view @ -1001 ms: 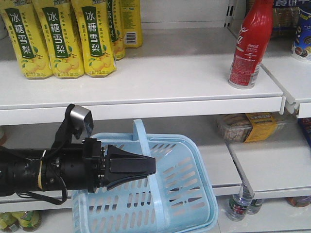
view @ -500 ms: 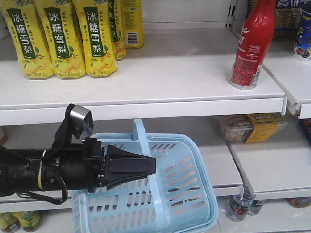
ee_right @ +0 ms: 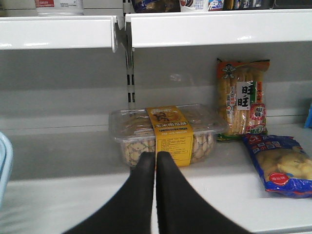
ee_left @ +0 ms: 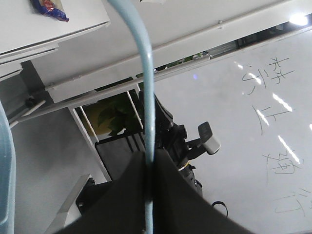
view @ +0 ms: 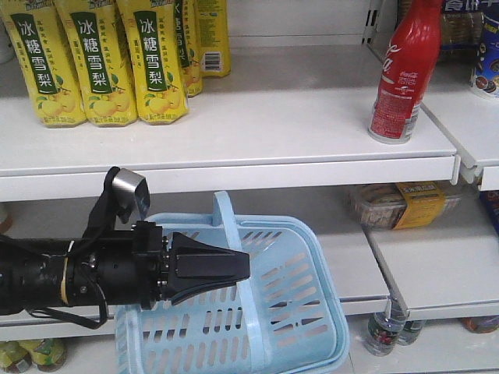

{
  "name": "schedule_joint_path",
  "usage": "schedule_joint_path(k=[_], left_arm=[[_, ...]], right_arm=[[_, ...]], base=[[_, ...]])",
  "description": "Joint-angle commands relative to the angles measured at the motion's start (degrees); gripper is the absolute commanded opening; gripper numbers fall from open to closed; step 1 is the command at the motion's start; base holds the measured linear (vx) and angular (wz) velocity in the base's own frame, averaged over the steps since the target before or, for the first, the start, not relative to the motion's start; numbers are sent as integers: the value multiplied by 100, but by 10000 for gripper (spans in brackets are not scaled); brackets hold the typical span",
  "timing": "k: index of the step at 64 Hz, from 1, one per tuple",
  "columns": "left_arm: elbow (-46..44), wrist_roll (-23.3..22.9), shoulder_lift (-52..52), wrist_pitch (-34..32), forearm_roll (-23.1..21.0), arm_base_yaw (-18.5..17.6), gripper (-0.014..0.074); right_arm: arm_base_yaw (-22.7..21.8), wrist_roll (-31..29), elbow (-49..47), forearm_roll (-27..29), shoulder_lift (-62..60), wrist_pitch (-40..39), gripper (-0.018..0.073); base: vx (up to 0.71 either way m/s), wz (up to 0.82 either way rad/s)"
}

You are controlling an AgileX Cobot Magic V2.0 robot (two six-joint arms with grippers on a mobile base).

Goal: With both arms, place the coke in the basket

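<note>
On the shop shelf [view: 257, 125] the coke [view: 401, 74] stands untouched and nothing has moved. The left claw [view: 240, 265] still pinches the basket [view: 312, 308] handle. The right claw [ee_right: 156, 163] is pressed together and empty, so the pick is yet to start.

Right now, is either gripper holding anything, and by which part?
The left gripper clamps the basket by its hoop handle; the right gripper is shut, empty.

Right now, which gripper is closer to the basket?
Left. The left gripper is shut on the basket handle; the right gripper sits apart, right of the basket, pointing at a biscuit box on the shelf.
</note>
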Motion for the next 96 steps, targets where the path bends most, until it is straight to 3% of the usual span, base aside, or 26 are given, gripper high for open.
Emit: schedule_joint_path(k=[1, 15, 25, 37, 48, 59, 66, 74, 83, 91, 96], left_arm=[[-116, -8, -211, -1254, -401, -28, -6], [-116, -8, -211, -1254, -401, -28, -6], [-116, -8, -211, -1254, -401, -28, -6], [-116, -8, -211, -1254, -401, -28, -6], [-116, -8, -211, -1254, -401, -28, -6], [-116, -8, -211, -1254, -401, -28, -6], [-116, -8, -211, -1254, -401, -28, -6], [-116, -8, -211, -1254, -401, -28, -6], [-116, -8, -211, -1254, -401, -28, -6], [-116, -8, -211, -1254, -401, -28, -6], [-116, -8, -211, -1254, -401, -28, -6]], right_arm=[[-37, -30, 86, -17, -81, -439, -4], [-37, 86, 86, 156, -81, -561, -4], [-37, 1330, 79, 1895, -81, -1071, -4], [-24, 1822, 61, 3342, -81, -1599, -4], [-24, 1579, -544, 2825, -81, -938, -4], [-24, 1664, -994, 2821, -81, -1273, -3], [-24, 1584, -1368, 2355, -81, -971, 13], [-24, 1521, -1943, 1723, -81, -244, 102], [-24, 919, -2446, 1812, 137, 363, 340], [-24, 516, -2522, 1964, 383, 152, 571], [-24, 343, -2563, 1991, 593, -158, 647]], base=[[0, 0], [0, 0], [0, 0], [0, 0], [0, 0], [0, 0], [0, 0], [0, 0], [0, 0], [0, 0], [0, 0]])
